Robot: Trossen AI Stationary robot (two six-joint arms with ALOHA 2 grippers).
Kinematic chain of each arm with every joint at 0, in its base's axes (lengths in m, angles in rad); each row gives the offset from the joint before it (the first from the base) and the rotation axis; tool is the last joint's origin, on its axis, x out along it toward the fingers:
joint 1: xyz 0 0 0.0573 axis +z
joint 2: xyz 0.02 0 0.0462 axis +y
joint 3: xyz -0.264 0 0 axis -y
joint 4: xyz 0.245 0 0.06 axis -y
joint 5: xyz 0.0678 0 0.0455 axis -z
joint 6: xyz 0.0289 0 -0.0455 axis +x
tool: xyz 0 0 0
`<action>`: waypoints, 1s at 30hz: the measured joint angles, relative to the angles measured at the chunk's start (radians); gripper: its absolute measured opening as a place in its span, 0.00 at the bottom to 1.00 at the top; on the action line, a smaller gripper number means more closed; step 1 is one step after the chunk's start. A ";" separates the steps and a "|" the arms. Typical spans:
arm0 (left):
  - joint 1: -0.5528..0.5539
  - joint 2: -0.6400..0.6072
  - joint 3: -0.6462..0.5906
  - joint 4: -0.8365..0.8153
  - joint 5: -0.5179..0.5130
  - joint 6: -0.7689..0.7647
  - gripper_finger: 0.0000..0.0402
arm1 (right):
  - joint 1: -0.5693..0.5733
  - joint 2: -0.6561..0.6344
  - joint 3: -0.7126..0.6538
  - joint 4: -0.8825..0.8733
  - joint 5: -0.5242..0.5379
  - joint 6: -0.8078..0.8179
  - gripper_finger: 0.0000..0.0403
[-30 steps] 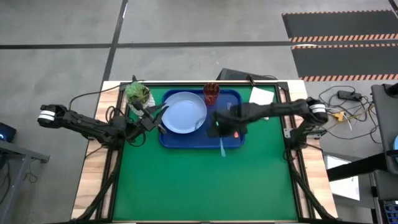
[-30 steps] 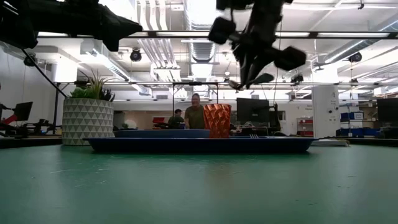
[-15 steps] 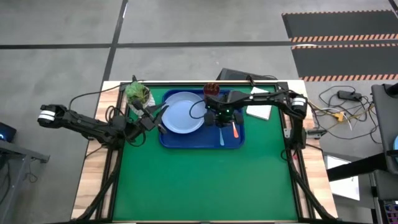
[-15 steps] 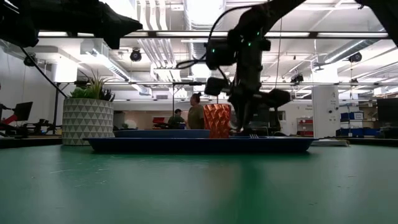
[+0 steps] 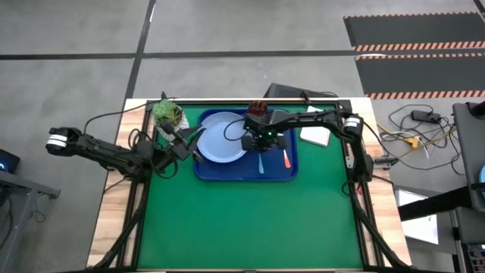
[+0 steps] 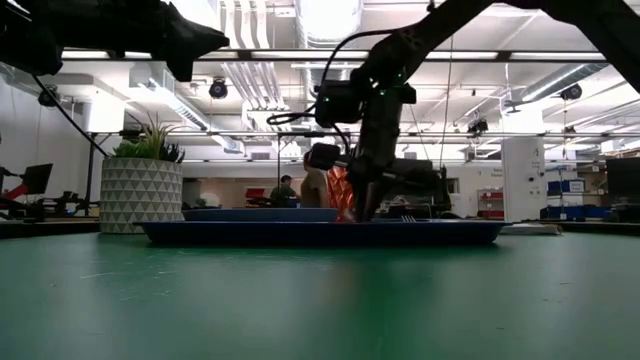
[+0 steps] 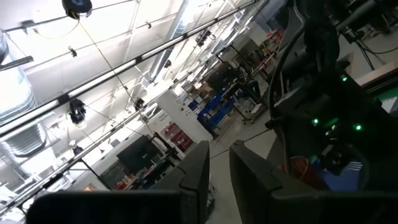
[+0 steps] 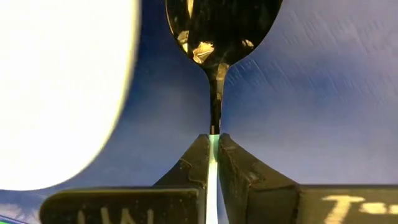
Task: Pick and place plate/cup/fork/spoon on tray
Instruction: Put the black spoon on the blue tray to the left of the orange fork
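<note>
Over the tray (image 5: 227,173), between the plate (image 5: 221,138) and the fork (image 5: 286,158), the right gripper (image 5: 260,146) is pinched tight on the spoon (image 8: 219,37) at its light blue handle, dark bowl pointing straight out ahead of the fingers (image 8: 194,165) just above the blue floor (contact not resolvable). In the high view the spoon's long axis runs near-to-far across the tray, roughly parallel to the fork, so the release looks like a plain let-go with no rotation needed. The left gripper (image 7: 214,168) is parked off the tray's left edge beside the potted plant (image 5: 167,114), fingers only narrowly apart and holding nothing; cup (image 5: 258,111) sits at the tray's far rim.
</note>
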 joint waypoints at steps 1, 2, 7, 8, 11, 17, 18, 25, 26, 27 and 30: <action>0.000 0.000 0.000 0.000 0.000 0.000 0.11 | 0.000 0.007 0.006 0.001 0.000 -0.005 0.03; 0.000 0.000 0.000 0.000 0.000 0.000 0.11 | 0.000 0.015 0.013 -0.001 0.001 -0.007 0.03; 0.000 0.000 0.000 0.000 0.000 0.000 0.11 | 0.000 0.031 0.021 -0.009 0.000 -0.003 0.03; 0.000 0.000 0.000 0.000 0.000 0.000 0.11 | 0.000 0.030 0.022 -0.014 0.000 -0.003 0.03; 0.000 0.000 -0.001 0.000 0.000 0.000 0.11 | 0.000 0.026 0.022 -0.018 0.007 0.007 0.03; 0.000 0.000 -0.001 0.000 -0.001 -0.001 0.11 | 0.000 0.021 0.022 -0.013 0.081 -0.006 0.03; 0.000 0.000 -0.001 0.000 -0.001 -0.001 0.11 | 0.000 0.021 0.022 -0.013 0.084 -0.008 0.03; 0.000 0.000 -0.001 0.000 -0.001 0.002 0.11 | 0.000 0.021 0.022 -0.013 0.086 -0.011 0.03; 0.000 0.000 -0.001 0.000 -0.001 0.002 0.11 | 0.000 0.021 0.022 -0.013 0.086 -0.011 0.03; 0.000 0.000 -0.001 0.000 -0.001 0.002 0.11 | 0.000 0.021 0.022 -0.013 0.086 -0.011 0.03; 0.000 0.000 -0.001 0.000 -0.001 0.003 0.11 | 0.000 0.021 0.022 -0.013 0.091 -0.011 0.03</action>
